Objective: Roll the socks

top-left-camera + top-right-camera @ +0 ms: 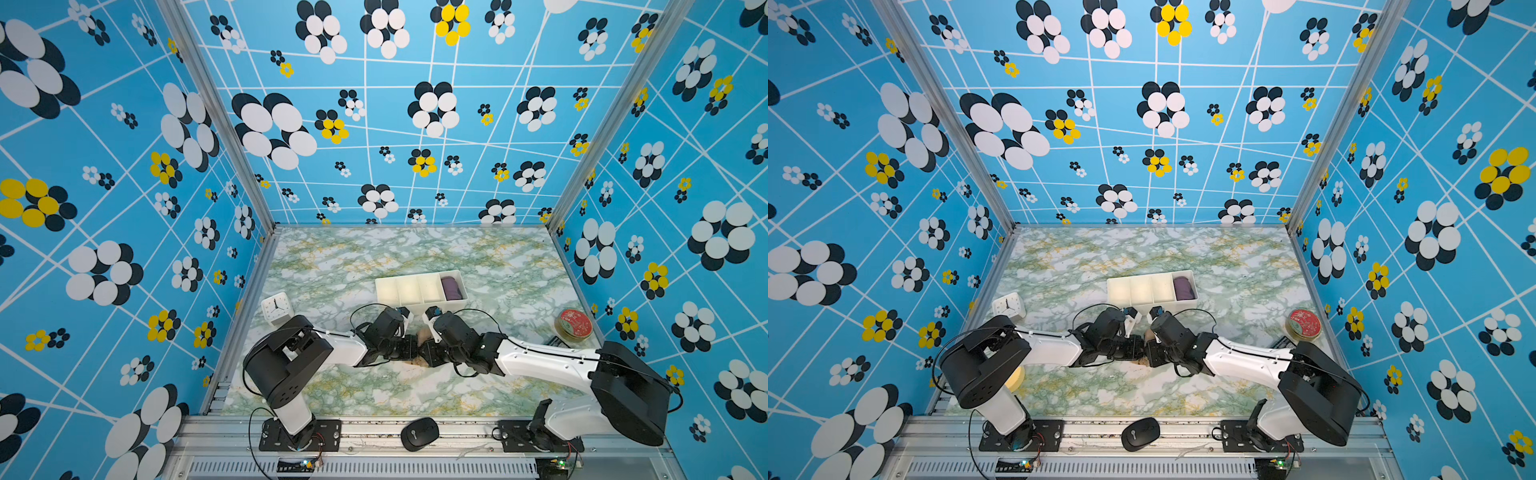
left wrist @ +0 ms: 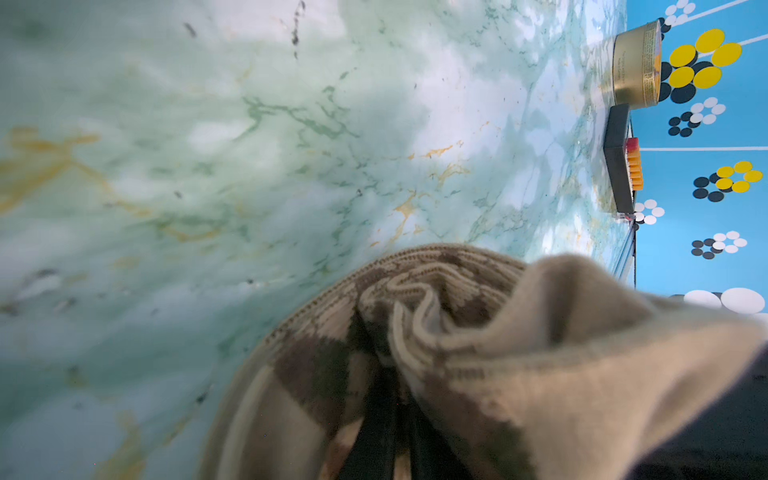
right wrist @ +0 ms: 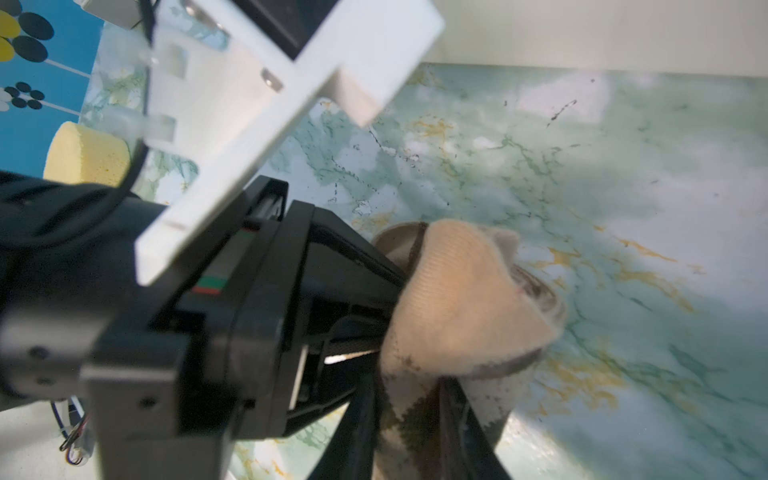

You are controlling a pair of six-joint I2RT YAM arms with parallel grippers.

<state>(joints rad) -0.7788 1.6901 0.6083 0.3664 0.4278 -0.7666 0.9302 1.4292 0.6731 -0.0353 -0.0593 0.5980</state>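
Soft, floppy socks [image 2: 415,332], best held by bunched folds, sit pinched in the near-shut left tool [image 2: 390,436]; the right tool [image 3: 409,419] straddles them, grip unclear.

The left arm [image 1: 345,349] and right arm [image 1: 540,361] have white links, black joints and thin black cables.

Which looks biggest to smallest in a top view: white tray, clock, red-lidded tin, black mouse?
1. white tray
2. black mouse, red-lidded tin, clock: alike; mouse sits nearer the camera, so unranked.
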